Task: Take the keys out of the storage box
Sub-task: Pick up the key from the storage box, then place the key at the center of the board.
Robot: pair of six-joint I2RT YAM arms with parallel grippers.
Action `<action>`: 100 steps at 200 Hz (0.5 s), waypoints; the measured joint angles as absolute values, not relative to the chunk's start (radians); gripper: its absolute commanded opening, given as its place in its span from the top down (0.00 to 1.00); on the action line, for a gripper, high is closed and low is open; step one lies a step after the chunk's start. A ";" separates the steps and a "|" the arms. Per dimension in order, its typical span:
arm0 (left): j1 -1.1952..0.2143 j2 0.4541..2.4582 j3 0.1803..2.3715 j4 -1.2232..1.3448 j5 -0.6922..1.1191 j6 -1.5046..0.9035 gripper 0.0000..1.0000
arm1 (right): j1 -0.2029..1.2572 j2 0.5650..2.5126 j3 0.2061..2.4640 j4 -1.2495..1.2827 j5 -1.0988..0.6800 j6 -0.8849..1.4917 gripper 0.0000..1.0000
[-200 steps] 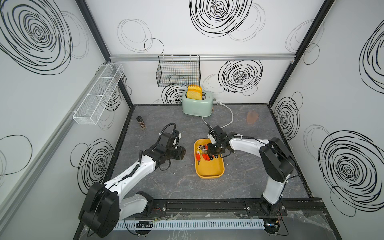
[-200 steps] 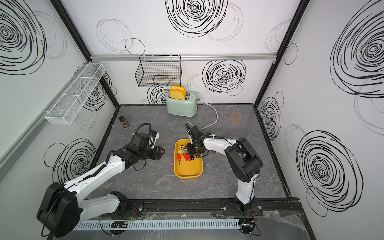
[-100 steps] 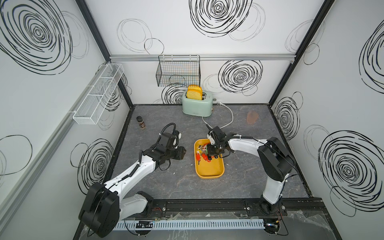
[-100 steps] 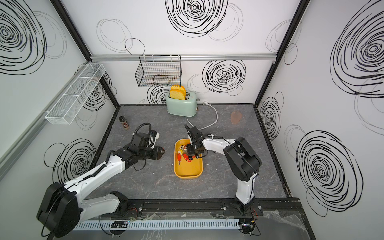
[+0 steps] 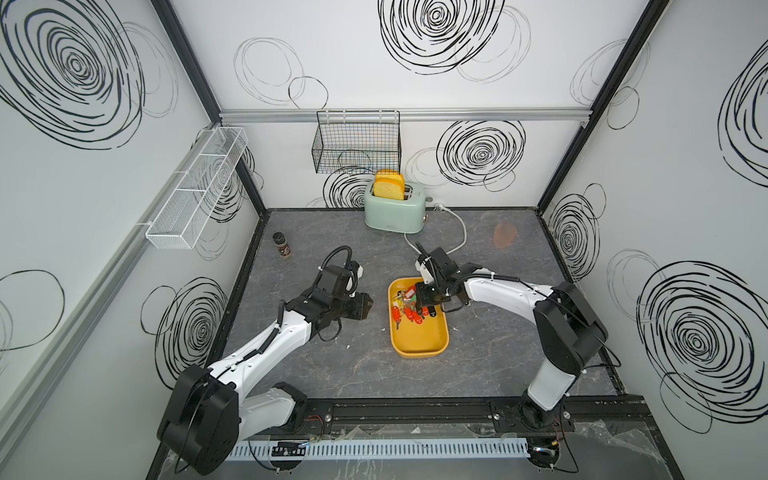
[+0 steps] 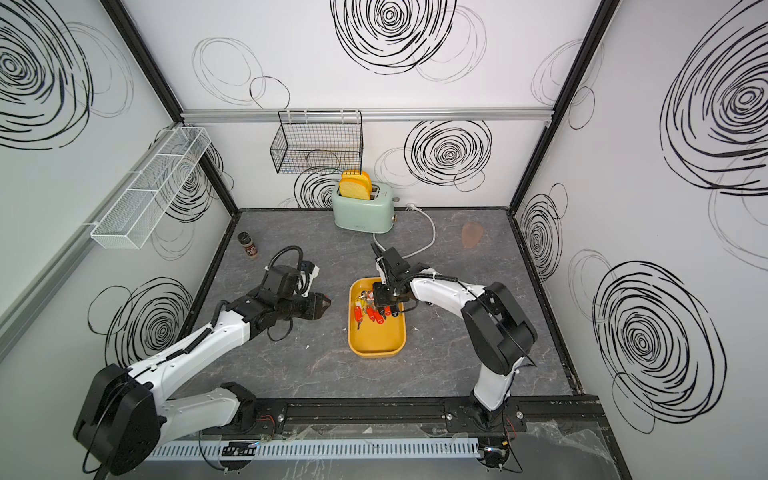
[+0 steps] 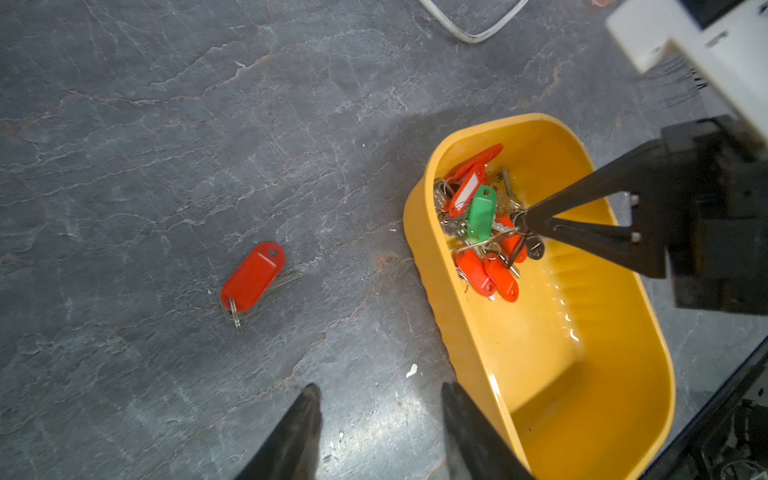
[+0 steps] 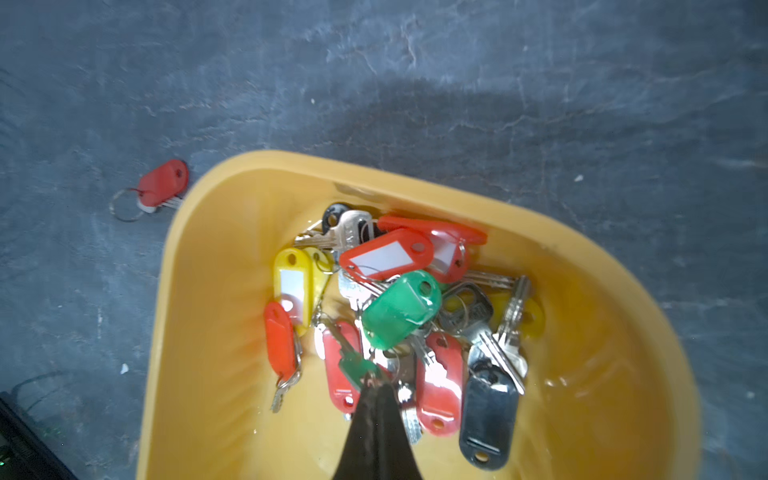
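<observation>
Roughly: left gripper [image 7: 378, 395] fingers apart; one red-tagged key [image 7: 252, 277] ahead of it on open table [image 7: 124, 145]. One storage box [image 7: 419, 257] beside. Keys [image 8: 386, 253] heaped inside around right gripper [image 8: 376, 388], its tips pinched together; one green tag [image 8: 399, 307] topmost. Box floor on the near side of those tips bare.

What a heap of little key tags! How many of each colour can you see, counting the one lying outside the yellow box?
Visible ones only; more may be hidden underneath.
Red tags: 6, counting the loose one on the table
Yellow tags: 3
Green tags: 2, one partly hidden
Black tags: 2
Total: 13
</observation>
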State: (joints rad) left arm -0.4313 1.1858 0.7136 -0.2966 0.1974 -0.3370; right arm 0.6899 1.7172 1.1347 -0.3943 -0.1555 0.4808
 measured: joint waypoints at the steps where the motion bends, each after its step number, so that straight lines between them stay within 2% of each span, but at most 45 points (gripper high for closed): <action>1: -0.431 1.186 0.714 -0.296 0.198 -0.337 0.48 | 0.690 1.715 1.135 -0.394 -0.156 0.481 1.00; 59: -0.445 1.186 0.714 -0.282 0.213 -0.340 0.48 | 0.667 1.599 1.126 -0.397 -0.141 0.481 1.00; 100: -0.472 1.186 0.714 -0.277 0.229 -0.341 0.47 | 0.577 1.503 1.115 -0.416 -0.122 0.479 1.00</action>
